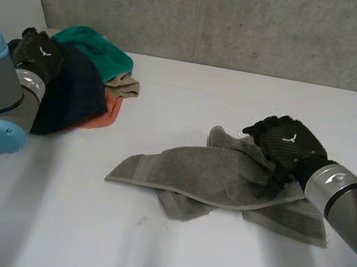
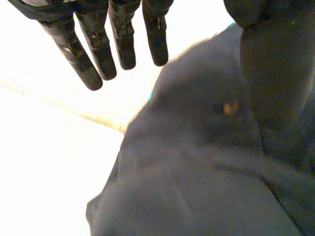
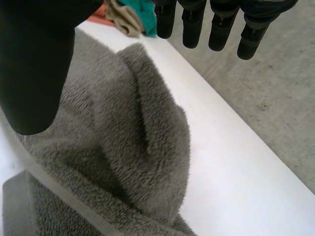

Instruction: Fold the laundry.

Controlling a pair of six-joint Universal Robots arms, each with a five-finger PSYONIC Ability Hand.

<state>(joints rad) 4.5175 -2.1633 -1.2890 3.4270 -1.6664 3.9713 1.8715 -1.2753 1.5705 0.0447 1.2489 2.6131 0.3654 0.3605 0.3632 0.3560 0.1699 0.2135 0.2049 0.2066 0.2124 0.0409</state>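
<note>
Now, right robot hand (image 1: 285, 147) wide over towel (image 1: 213, 174), left robot hand (image 1: 40, 54) wide (over dark cloth (image 1: 74, 98)).

soft even light; the table (image 2: 39, 172) glares, perhaps overexposed, in left wrist view.

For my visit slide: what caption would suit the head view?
Open right hand over a crumpled grey towel on the white table; open left hand over a pile of coloured laundry.

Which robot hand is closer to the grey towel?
Right. The right hand is over the grey towel; the left hand is away, over the dark cloth.
</note>
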